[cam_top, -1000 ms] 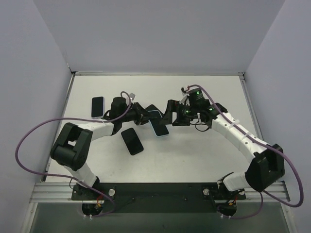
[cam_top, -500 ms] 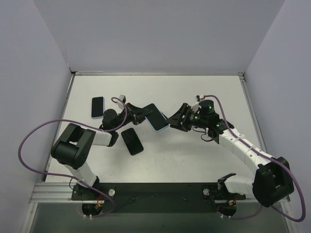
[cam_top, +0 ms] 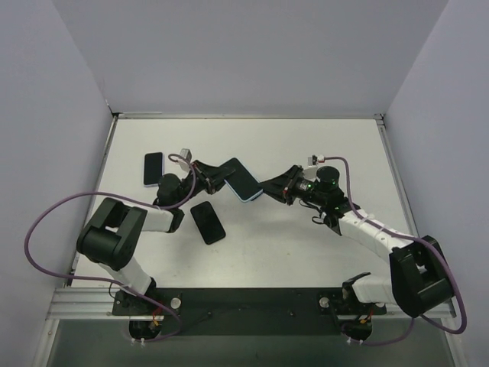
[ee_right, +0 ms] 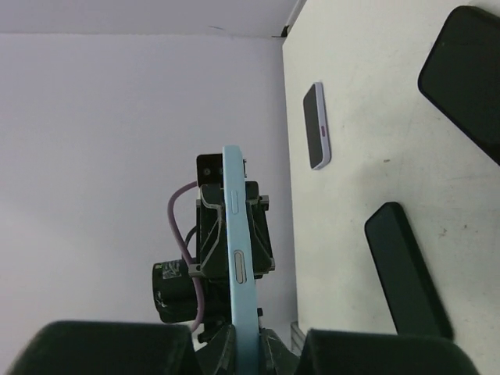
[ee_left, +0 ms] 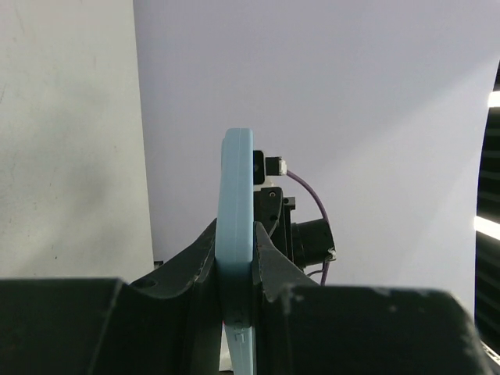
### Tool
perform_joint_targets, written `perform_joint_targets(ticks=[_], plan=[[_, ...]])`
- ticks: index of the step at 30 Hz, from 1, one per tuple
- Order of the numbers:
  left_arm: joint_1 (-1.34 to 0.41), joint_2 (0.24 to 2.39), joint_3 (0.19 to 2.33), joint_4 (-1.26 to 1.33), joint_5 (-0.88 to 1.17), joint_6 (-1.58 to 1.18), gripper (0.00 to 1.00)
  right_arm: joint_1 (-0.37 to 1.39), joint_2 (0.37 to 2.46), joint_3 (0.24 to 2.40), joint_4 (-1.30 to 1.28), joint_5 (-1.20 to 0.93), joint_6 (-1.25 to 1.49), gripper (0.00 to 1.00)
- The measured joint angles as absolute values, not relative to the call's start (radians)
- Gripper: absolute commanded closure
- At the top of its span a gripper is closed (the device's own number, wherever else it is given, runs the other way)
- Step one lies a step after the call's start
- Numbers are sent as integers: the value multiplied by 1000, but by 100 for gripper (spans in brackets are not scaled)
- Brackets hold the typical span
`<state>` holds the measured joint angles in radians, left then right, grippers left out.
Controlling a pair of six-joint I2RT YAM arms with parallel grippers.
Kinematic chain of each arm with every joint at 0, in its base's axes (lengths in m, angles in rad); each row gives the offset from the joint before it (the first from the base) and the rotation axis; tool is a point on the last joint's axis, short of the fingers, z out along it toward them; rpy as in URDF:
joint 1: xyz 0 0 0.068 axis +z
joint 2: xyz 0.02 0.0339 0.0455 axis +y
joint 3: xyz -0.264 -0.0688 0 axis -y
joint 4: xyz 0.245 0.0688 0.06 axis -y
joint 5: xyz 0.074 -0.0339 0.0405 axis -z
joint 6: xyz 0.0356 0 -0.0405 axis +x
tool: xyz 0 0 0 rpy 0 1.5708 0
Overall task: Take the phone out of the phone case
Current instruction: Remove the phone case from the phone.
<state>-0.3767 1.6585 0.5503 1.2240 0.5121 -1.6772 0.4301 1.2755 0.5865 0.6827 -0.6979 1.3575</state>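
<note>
Phone case [ee_left: 237, 226]: you have it lifted off the table [cam_top: 306, 245], held up between the two arms near the middle of the workspace. It is light blue and shows edge-on in both wrist views.
Phone [cam_top: 243, 179]: its dark face sits inside the blue rim in the overhead view, so you can read it as seated in the case.
Left jaws: pinching the phone case, one finger pressed on each flat side, at the end nearer the left arm.
Right jaws: pinching the opposite end of the same case. In the right wrist view its thin edge, side buttons showing, runs down between the fingers.
Arms: both reach inward and meet at the case, one from each side.
Black phone [cam_top: 208, 222]: flat on the table, toward the arm bases from the left jaws, apart from the held case.
White-edged phone [cam_top: 153, 168]: flat on the table at far left, beside the left arm's wrist.
</note>
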Motion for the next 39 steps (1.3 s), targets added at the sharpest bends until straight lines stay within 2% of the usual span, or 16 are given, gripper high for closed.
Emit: perform_joint_targets(ticks=[17,24,39], plan=[[-376,1623,633,1252,324,-1617,100,424,1515,596,1224,-608,1885,100],[-380,1604,675,1201,277,-1568,100,441,1556,613,1290,-513,1949,100],[-391,1472,761,1196,150,-1543,100,467,1571,825,1340,-483,1980,100]])
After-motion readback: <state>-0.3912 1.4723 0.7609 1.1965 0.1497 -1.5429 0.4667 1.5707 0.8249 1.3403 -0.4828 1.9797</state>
